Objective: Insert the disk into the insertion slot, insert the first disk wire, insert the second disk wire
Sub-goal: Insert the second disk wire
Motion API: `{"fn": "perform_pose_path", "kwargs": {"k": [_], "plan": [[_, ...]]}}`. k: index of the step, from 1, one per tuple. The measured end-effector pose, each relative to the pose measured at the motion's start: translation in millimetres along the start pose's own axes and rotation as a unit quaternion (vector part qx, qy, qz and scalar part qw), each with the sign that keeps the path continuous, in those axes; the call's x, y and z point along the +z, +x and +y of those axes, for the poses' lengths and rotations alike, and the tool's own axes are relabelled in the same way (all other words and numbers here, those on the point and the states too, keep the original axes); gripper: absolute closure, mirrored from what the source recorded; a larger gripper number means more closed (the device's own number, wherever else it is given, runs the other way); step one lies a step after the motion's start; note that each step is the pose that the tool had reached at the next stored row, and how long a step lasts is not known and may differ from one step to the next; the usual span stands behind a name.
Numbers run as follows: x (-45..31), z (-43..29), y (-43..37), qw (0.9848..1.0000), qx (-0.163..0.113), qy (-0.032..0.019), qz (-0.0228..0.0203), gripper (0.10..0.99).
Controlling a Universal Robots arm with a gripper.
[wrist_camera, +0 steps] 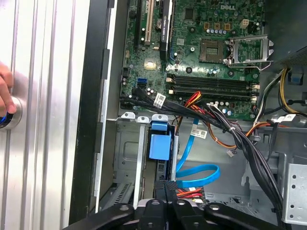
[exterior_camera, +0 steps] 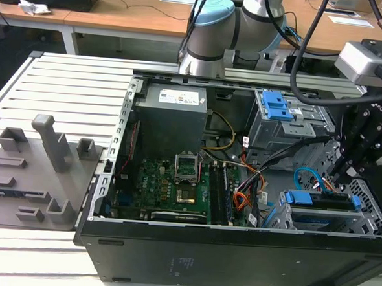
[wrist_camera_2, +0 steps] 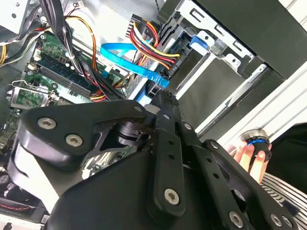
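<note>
**Gripper down at the drive bay, disk seated**

We see the open computer case point(exterior_camera: 236, 249) lying on a slatted aluminium table point(exterior_camera: 65, 77), its black side wall nearest in the exterior view. Just behind that wall, on the exterior view's right, the disk point(exterior_camera: 323, 209) sits in the insertion slot point(exterior_camera: 368, 222), its blue caddy edge along the top.

The gripper point(exterior_camera: 361, 169) hangs right over the far end of the disk. In the first wrist view its fingers point(wrist_camera: 165, 191) come together at a black connector with red and yellow leads, at the end of the disk's caddy point(wrist_camera: 159, 146). We cannot tell if they actually clamp it or just touch. In both wrist views a blue flat cable point(wrist_camera: 196, 175) loops just beside the tips.

Further in, the green motherboard point(exterior_camera: 169, 187) with its CPU socket point(exterior_camera: 188, 172) fills the case's middle. Behind it stands the grey power supply point(exterior_camera: 173, 116), and on the right the taller grey cage with a blue bracket point(exterior_camera: 276, 106).

On the table's left lies a grey fixture plate point(exterior_camera: 37, 172). A person's hand point(wrist_camera: 5, 91) rests on a round button point(wrist_camera: 8, 112) on the table.
</note>
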State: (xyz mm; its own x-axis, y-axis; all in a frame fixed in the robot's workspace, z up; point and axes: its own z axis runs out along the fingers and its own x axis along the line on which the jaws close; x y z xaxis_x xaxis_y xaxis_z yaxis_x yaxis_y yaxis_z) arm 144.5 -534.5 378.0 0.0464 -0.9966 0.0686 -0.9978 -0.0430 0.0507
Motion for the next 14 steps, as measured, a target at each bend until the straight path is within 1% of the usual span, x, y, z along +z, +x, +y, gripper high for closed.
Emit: {"fn": "perform_pose_path", "kwargs": {"k": [7, 8, 9, 10, 11, 12, 13, 14], "plan": [[-0.5, 0.0, 0.0, 1.0000, 0.000, 0.0000, 0.0000, 0.973], [-0.5, 0.0, 0.0, 1.0000, 0.000, 0.0000, 0.0000, 0.914], [-0.5, 0.0, 0.0, 1.0000, 0.000, 0.0000, 0.0000, 0.914], [-0.5, 0.0, 0.0, 1.0000, 0.000, 0.0000, 0.0000, 0.847], [-0.6, 0.1, 0.0, 1.0000, 0.000, 0.0000, 0.0000, 0.847], [-0.3, 0.6, 0.0, 1.0000, -0.004, 0.0003, 0.0003, 0.847], [0.7, 0.7, -0.1, 0.9998, -0.021, 0.0015, 0.0010, 0.847], [2.9, 0.7, -0.2, 0.9991, -0.043, 0.0029, 0.0020, 0.847]]}}
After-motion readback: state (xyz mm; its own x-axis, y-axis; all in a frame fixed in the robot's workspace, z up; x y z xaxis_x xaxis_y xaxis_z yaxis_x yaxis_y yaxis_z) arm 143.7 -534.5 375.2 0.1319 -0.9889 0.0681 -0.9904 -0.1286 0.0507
